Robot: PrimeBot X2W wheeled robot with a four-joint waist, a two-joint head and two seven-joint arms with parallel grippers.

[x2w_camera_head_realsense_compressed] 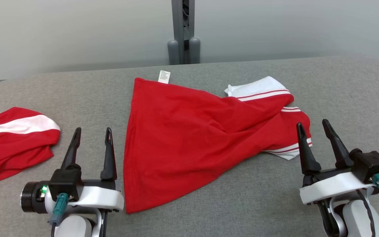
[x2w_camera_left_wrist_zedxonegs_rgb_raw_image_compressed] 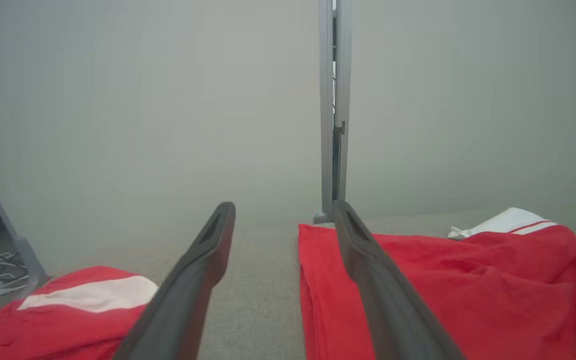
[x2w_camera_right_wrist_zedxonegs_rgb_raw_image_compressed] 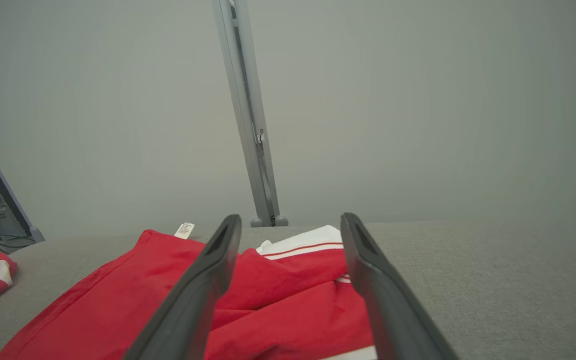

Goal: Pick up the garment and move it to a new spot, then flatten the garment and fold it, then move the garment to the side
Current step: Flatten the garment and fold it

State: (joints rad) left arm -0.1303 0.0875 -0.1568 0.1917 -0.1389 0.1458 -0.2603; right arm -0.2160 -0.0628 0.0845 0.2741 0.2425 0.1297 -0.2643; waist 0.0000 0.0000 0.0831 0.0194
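As you look down from the head cam, the grey table (x2w_camera_head_realsense_compressed: 229,204) runs under both arms and well past them. The biggest item on it is the red garment (x2w_camera_head_realsense_compressed: 183,138), spread between your two grippers. Its straight edge lies just R of the left gripper (x2w_camera_head_realsense_compressed: 93,130). Its bunched end w/ the white striped trim (x2w_camera_head_realsense_compressed: 262,89) sits ahead and L of the right gripper (x2w_camera_head_realsense_compressed: 313,123). That gripper's inner finger overlaps the trim's lower hem in the head cam; can't tell if it touches. The garment isn't flat: it's approx. triangular, w/ creases running twd the trim end, and nothing holds it. The other red cloth (x2w_camera_head_realsense_compressed: 15,141), w/ a white band, is crumpled L of the left gripper, apart from it. Beyond both grippers, behind the table's far edge, stands a grey post (x2w_camera_head_realsense_compressed: 183,29). Left gripper: fingers spread wide, empty, over bare table. Right gripper: fingers also apart, nothing between them. Smallest is the white care label (x2w_camera_head_realsense_compressed: 164,76) at the garment's far corner, ahead and R of the left gripper.
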